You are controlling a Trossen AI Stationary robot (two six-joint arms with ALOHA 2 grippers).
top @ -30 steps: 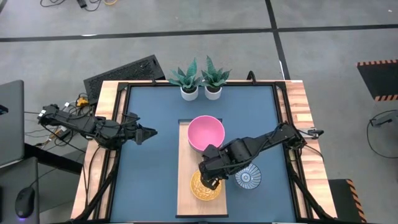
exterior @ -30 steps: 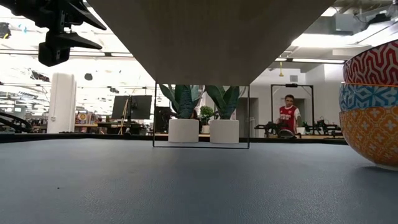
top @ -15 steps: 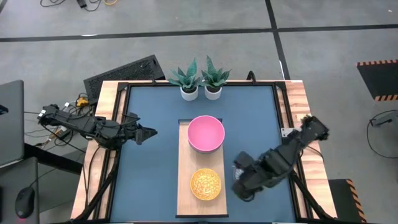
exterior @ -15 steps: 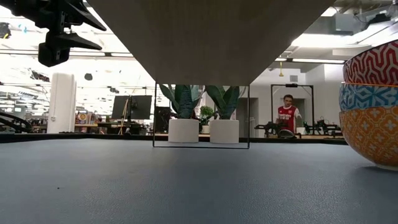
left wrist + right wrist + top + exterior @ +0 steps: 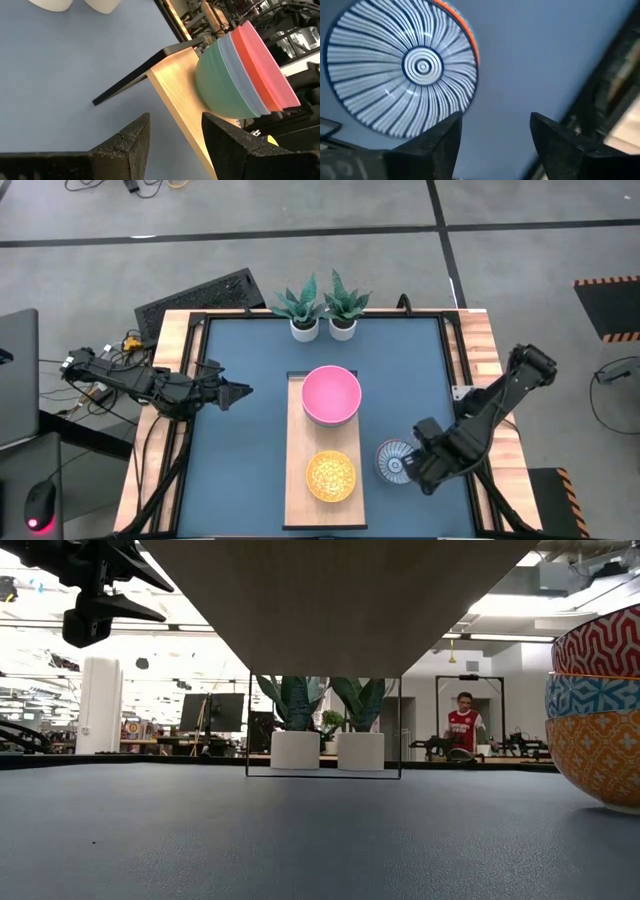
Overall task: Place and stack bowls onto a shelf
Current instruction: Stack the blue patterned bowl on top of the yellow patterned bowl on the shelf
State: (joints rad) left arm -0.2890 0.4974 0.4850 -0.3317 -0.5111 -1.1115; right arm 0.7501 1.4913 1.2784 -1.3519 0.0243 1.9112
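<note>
Three small patterned bowls (image 5: pixel 598 710) sit nested on the dark blue tabletop (image 5: pixel 240 460), just off the right long edge of the shelf (image 5: pixel 297 480) and toward the table's near right corner. From above only the top bowl's blue-and-white ribbed inside (image 5: pixel 393 461) shows. The shelf, a light wood board raised off the tabletop, carries a stack of larger bowls, pink uppermost (image 5: pixel 331 394), at its far end, and one yellow patterned bowl (image 5: pixel 330 476) at its near end.

These bowls look like glazed ceramic, probably fairly heavy and somewhat slick, so a pinch over the rim wall seems the safest hold. A nested bowl may drag the one beneath it up, so a slow, straight lift would suit.

The right gripper (image 5: pixel 432 471) hangs just beside the nested stack, on its side toward the table's right edge, fingers (image 5: pixel 430 145) spread and empty. The left gripper (image 5: pixel 238 392) waits above the tabletop between the left edge and the shelf, fingers (image 5: pixel 125 145) parted, holding nothing.

Room is fair. Bare tabletop lies between the nested stack and the shelf edge, and the table's dark frame and wooden border run close behind the right arm. The shelf is about one large bowl wide, so a bowl landed off-centre would likely overhang.
</note>
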